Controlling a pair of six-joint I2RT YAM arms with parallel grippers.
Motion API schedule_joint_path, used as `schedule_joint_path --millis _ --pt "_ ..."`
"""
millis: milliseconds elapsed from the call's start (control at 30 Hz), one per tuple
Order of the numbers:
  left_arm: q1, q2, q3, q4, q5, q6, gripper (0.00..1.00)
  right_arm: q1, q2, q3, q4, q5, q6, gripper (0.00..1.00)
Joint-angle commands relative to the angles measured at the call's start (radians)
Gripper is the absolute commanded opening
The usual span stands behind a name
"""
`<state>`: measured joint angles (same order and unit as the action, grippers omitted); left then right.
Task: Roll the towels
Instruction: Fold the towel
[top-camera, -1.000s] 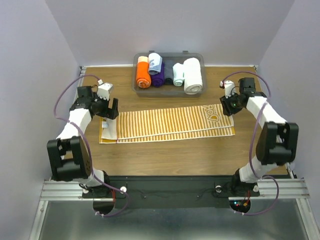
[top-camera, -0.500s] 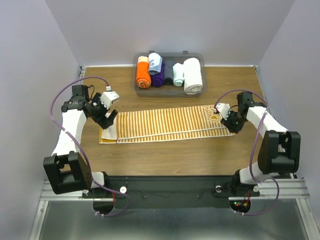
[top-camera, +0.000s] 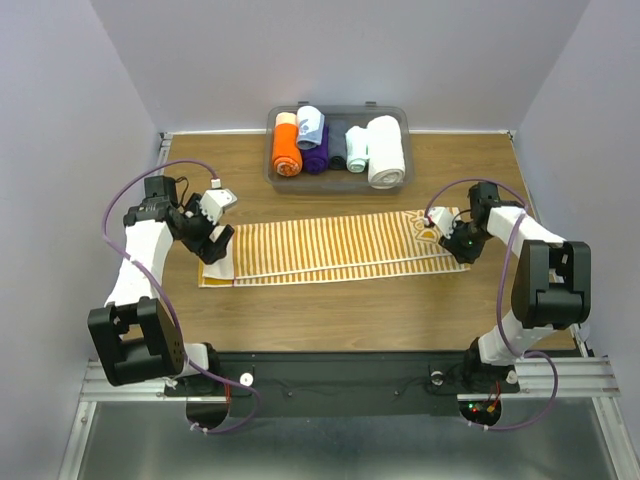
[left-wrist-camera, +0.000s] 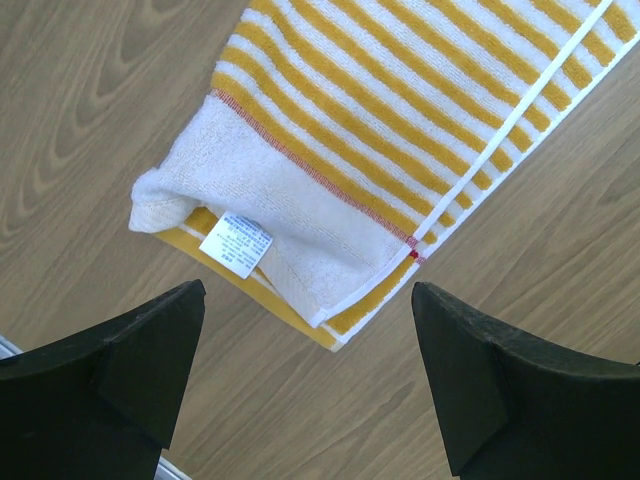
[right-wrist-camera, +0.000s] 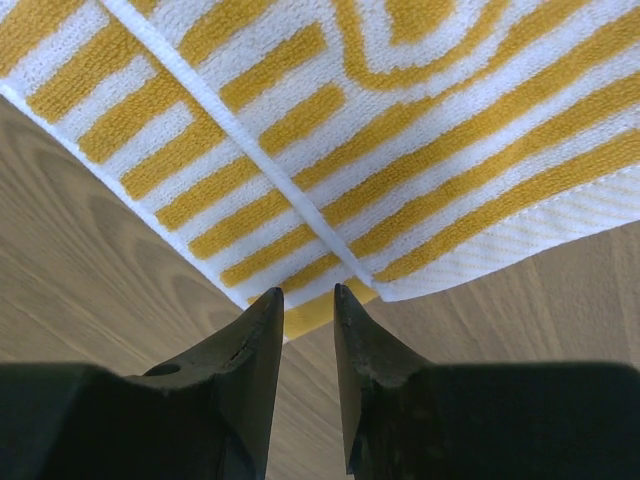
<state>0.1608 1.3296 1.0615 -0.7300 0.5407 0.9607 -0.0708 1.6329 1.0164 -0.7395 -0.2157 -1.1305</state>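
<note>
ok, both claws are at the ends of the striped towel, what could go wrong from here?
1. The right claw, jaws narrow, sits at the very edge of the striped towel, where a yellow under-layer peeks out. It may pinch one layer only, or slip off.
2. The left claw hangs wide open over the other end, whose layers lie offset and rumpled near the label. A roll started there would likely come out skewed.

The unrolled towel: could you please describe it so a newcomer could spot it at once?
On the wooden table, in front of the grey bin of rolled cloths, a long towel lies flat across the middle. Unlike the rolls, it is spread out and striped yellow and white.
</note>
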Motion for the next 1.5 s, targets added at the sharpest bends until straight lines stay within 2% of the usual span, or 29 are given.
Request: schedule_joint_path --millis 0,167,500,733,833,967,1133,1267,1367,1400,1467 --pt "0.014 0.010 0.000 -0.003 0.016 0.012 0.96 0.000 -0.019 0.045 0.051 0.001 -0.020 0.33" --pt "0.017 0.023 0.005 -0.009 0.019 0.012 0.96 0.009 -0.048 0.050 0.049 -0.011 -0.029 0.33" --pt "0.023 0.040 0.018 -0.012 0.015 0.012 0.96 0.028 0.007 0.030 0.118 0.029 -0.060 0.36" --pt "0.039 0.043 0.023 -0.023 0.002 0.029 0.96 0.037 0.041 0.005 0.144 0.047 -0.081 0.34" --pt "0.043 0.048 0.029 -0.028 0.001 0.030 0.96 0.039 0.041 -0.006 0.150 0.049 -0.089 0.31" --pt "0.048 0.049 0.028 -0.034 0.004 0.035 0.96 0.040 0.022 0.004 0.147 0.042 -0.078 0.11" --pt "0.052 0.040 0.018 -0.048 0.002 0.068 0.95 0.040 -0.013 0.030 0.131 0.039 -0.080 0.01" --pt "0.065 0.028 0.015 -0.109 0.005 0.156 0.87 0.040 -0.030 0.066 0.108 0.035 -0.081 0.01" --pt "0.080 0.003 -0.015 -0.176 -0.004 0.310 0.83 0.040 -0.039 0.094 0.078 0.018 -0.077 0.01" --pt "0.080 -0.012 -0.029 -0.189 -0.033 0.350 0.72 0.040 -0.045 0.108 0.063 0.013 -0.074 0.01" --pt "0.080 -0.035 -0.089 -0.175 -0.068 0.437 0.60 0.040 -0.053 0.119 0.054 0.003 -0.074 0.00"
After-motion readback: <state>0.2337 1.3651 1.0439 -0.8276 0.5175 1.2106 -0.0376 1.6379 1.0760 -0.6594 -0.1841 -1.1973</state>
